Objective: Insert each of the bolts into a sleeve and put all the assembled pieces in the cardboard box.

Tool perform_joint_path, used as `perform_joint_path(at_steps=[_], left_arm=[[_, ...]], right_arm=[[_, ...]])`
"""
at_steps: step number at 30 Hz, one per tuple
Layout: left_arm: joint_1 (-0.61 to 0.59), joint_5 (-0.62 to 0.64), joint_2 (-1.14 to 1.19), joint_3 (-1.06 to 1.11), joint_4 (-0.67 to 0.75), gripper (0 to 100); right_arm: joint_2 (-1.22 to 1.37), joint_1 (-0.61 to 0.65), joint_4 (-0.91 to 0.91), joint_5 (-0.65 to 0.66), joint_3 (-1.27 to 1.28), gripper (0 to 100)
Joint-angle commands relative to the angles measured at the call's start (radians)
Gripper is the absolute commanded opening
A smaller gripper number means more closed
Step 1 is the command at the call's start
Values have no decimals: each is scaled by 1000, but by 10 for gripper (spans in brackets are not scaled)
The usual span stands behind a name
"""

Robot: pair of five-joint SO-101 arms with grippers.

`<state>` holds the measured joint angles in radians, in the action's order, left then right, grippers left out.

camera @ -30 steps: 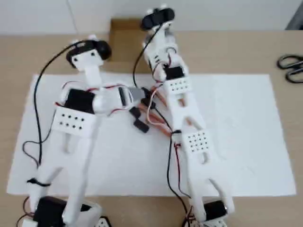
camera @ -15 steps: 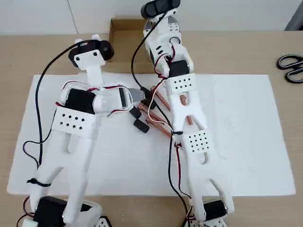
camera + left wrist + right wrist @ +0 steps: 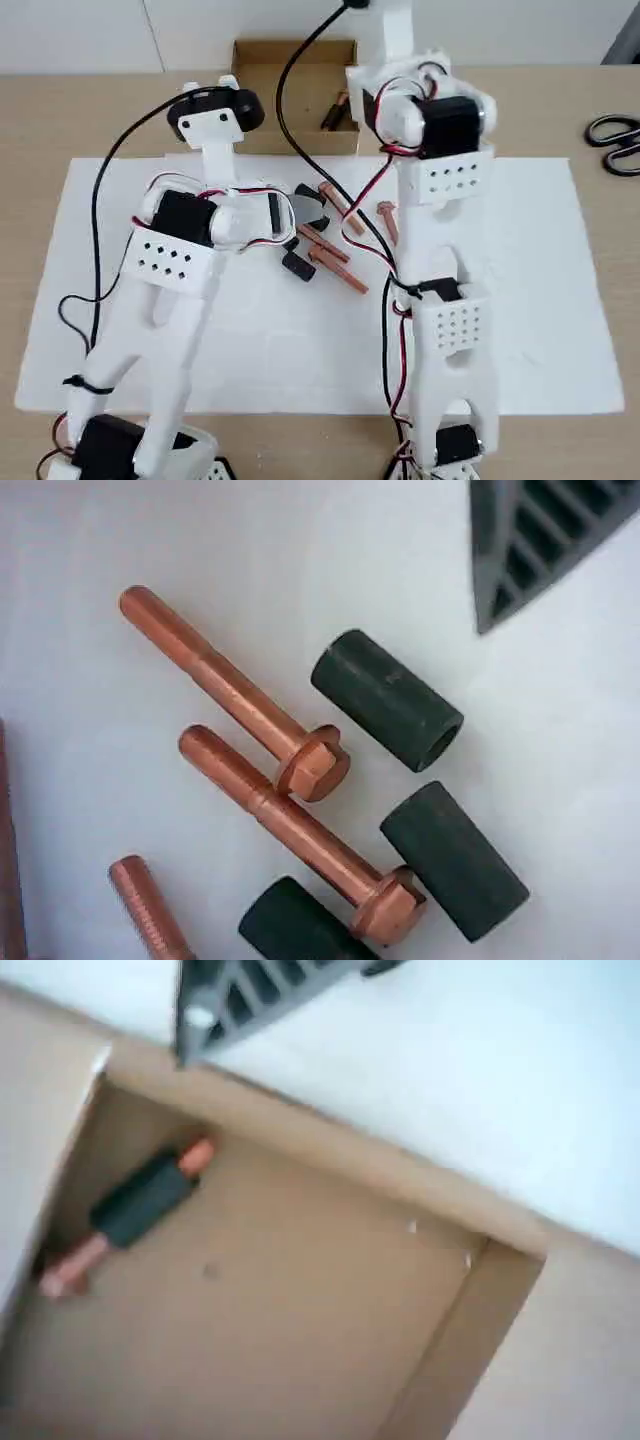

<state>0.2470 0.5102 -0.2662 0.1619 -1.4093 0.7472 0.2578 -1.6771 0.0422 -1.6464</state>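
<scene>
1 sleeved bolt [image 3: 130, 1210] lies inside the cardboard box [image 3: 300, 1340], beside a wall.

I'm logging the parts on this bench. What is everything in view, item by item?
box: one, brown cardboard, just beyond the sheet's far edge
assembled piece: one, copper bolt in a black sleeve, inside the box
loose bolts: at least four, copper, on the sheet
loose sleeves: three, black, beside the bolts
sheet: one, white, on the table
scissors: one pair, dark, on the table, off the sheet
table: one, tan
left arm: white, over the loose parts
right arm: white, at the box
</scene>
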Motion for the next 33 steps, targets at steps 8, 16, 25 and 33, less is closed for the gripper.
perform_joint_path(at_steps=[8, 16, 25, 33], left_arm=[[-123, -55, -15, -101, -80, 321], [-143, -319, -14, -136, -141, 321], [-144, -319, -8, -130, -144, 321], [-149, -318, -6, -58, -138, 321]], right_arm=[[-74, 27, -35, 9, -31, 224], [-265, -59, -38, 147, 347, 224], [-773, -81, -27, 135, 1165, 224], [-869, 31, 127, 106, 1666, 224]])
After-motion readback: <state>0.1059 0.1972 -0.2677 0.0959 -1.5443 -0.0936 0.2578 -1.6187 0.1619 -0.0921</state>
